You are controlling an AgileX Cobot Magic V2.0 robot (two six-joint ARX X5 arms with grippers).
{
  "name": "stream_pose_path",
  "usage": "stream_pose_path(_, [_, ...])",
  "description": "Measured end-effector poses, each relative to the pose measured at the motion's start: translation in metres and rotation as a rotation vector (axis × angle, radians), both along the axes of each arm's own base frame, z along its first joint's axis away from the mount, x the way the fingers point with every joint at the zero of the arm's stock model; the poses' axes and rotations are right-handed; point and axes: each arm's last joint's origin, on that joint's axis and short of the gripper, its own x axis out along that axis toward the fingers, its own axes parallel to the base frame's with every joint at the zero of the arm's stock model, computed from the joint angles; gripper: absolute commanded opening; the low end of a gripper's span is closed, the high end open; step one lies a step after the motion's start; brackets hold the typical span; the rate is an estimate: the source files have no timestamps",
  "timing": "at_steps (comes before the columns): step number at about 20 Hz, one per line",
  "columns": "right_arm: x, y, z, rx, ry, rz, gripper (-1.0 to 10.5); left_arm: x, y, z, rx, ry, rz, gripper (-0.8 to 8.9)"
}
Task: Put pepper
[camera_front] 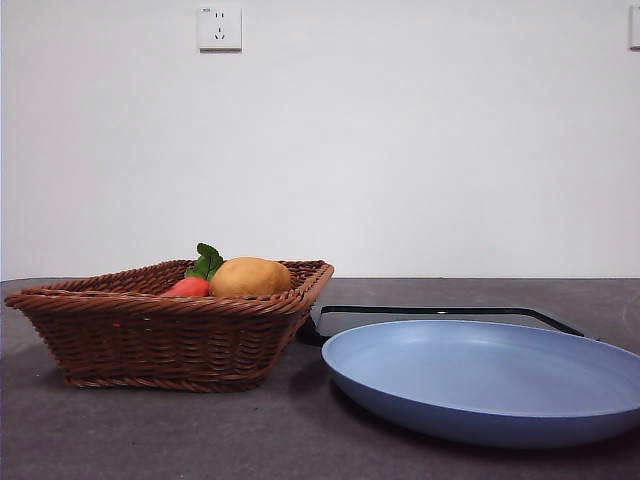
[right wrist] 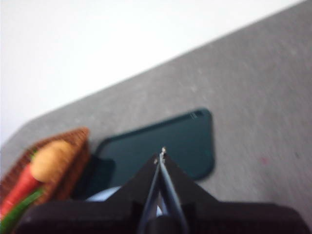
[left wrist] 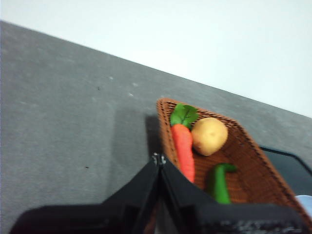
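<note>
The green pepper (left wrist: 219, 183) lies inside the brown wicker basket (left wrist: 253, 165), beside a red vegetable with green leaves (left wrist: 183, 146) and a tan potato (left wrist: 209, 136). In the right wrist view the pepper shows as a blurred green strip (right wrist: 19, 210) at the basket's edge. It is hidden behind the basket wall (camera_front: 160, 335) in the front view. My left gripper (left wrist: 158, 158) is shut and empty, in the air short of the basket. My right gripper (right wrist: 161, 153) is shut and empty, in the air well short of the dark tray (right wrist: 161, 146). The blue plate (camera_front: 490, 375) stands right of the basket.
A dark flat tray (camera_front: 440, 316) lies behind the blue plate. The red vegetable (camera_front: 188, 287) and the potato (camera_front: 250, 277) rise above the basket rim in the front view. The grey table runs to a white wall with a socket (camera_front: 219, 27).
</note>
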Motion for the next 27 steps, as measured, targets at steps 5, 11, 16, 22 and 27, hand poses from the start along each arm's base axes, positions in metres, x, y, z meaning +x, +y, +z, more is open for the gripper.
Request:
stream_pose_path(5, [0.004, 0.0, 0.034, 0.004, 0.035, 0.012, 0.1, 0.0, -0.001, 0.034, -0.014, -0.006, -0.051, 0.06])
stream_pose_path(11, [0.015, 0.004, 0.078, -0.047, 0.18, 0.139, 0.1, 0.01, -0.005, 0.07, 0.005, 0.09, -0.201, 0.06])
stream_pose_path(16, [0.024, 0.011, 0.112, -0.146, 0.33, 0.276, 0.1, 0.022, -0.007, 0.099, 0.075, 0.193, -0.341, 0.06])
stream_pose_path(22, [0.026, 0.019, 0.142, -0.31, 0.511, 0.438, 0.1, 0.03, -0.009, 0.131, 0.165, 0.302, -0.506, 0.06])
stream_pose_path(27, [0.022, 0.021, 0.141, -0.377, 0.578, 0.509, 0.2, 0.024, -0.012, 0.138, 0.218, 0.313, -0.568, 0.11])
